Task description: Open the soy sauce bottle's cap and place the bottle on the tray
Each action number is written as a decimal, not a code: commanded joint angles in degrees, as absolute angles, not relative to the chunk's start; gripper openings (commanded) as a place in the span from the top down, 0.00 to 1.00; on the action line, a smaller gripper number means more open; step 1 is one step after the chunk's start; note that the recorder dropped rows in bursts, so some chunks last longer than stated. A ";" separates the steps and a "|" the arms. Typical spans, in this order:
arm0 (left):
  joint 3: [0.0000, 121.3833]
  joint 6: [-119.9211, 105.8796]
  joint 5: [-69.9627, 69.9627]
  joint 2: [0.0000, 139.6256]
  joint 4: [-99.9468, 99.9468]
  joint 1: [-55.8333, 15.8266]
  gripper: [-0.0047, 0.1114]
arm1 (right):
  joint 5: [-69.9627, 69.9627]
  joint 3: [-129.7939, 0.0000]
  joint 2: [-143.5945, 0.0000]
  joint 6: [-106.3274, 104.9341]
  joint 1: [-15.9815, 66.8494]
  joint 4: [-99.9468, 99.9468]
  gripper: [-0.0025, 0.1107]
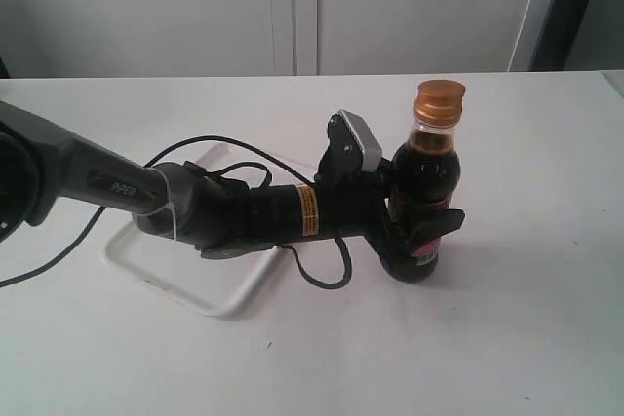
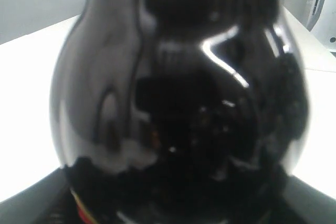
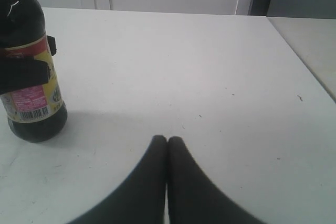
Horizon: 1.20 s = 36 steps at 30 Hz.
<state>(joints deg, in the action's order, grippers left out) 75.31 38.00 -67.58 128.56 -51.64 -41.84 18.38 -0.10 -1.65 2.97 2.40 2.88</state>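
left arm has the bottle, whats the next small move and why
Probably bring the right gripper, shut and empty, up to the cap. The left gripper clamps the soy sauce bottle upright on the table, cap closed, beside the tray.

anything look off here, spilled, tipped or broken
Nothing stands out. The soy sauce bottle stands upright on the table, its cap shut, held by the left gripper. No spill shows. The tray lies flat under the arm.

A white table (image 1: 507,338) stands before pale cabinet doors (image 1: 292,7).
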 commanded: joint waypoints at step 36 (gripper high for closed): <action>75.40 36.55 -67.18 128.33 -54.00 -41.98 0.96 | -17.63 -10.59 -13.91 17.49 2.28 5.64 0.98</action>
<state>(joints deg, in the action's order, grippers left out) 75.31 36.83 -67.47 128.56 -52.43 -41.84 -16.83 -5.72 -8.92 16.93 2.40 3.66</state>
